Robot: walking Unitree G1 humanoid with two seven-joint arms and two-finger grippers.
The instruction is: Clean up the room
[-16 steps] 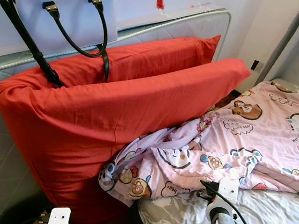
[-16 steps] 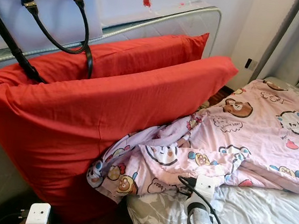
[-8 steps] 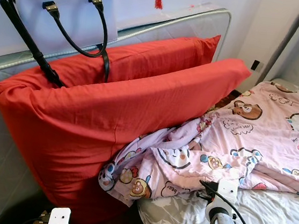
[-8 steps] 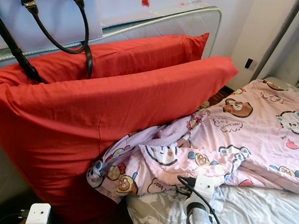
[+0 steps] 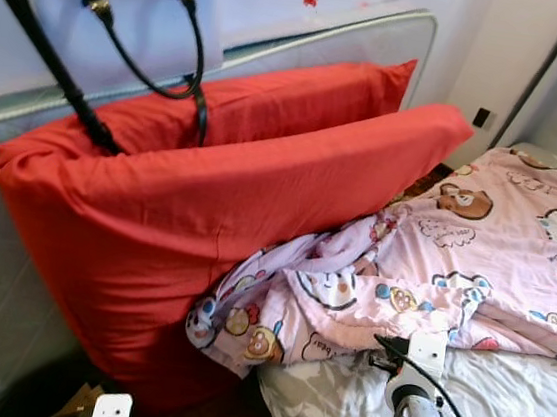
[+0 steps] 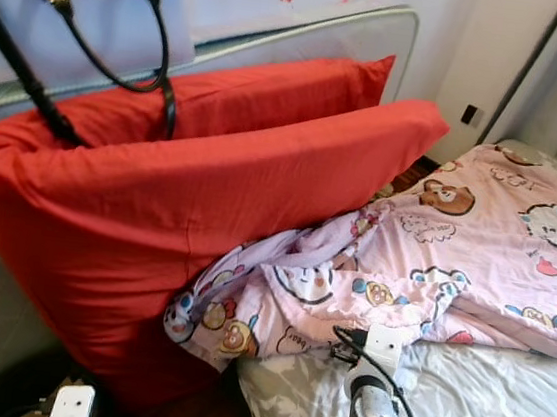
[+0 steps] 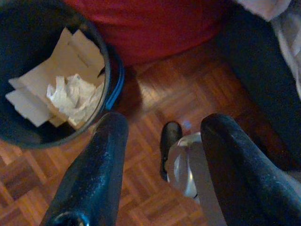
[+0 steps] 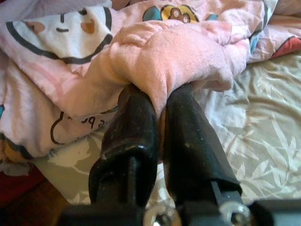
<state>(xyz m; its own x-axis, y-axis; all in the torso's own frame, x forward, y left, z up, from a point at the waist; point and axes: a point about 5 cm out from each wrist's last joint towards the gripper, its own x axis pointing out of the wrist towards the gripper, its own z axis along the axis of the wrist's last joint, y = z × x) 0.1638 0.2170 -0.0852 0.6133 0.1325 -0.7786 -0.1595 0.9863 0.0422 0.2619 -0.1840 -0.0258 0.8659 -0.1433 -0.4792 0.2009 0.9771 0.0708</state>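
A pink cartoon-print blanket lies rumpled across the bed, one corner hanging off beside a big folded red cushion. My right gripper is shut on a fold of the blanket at the bed's near edge; its wrist rises at the lower right of the head views. My left gripper hangs open over the wooden floor, with nothing between its fingers. The left wrist shows low beside the cushion.
A white handbag with black straps rests on a mattress that stands against the wall behind the cushion. A black bin holding cardboard and crumpled paper stands on the parquet near my left gripper. A grey leaf-print sheet covers the bed.
The head views have tilted slightly, so the whole scene sits a little differently. Neither arm nor the blanket has visibly moved.
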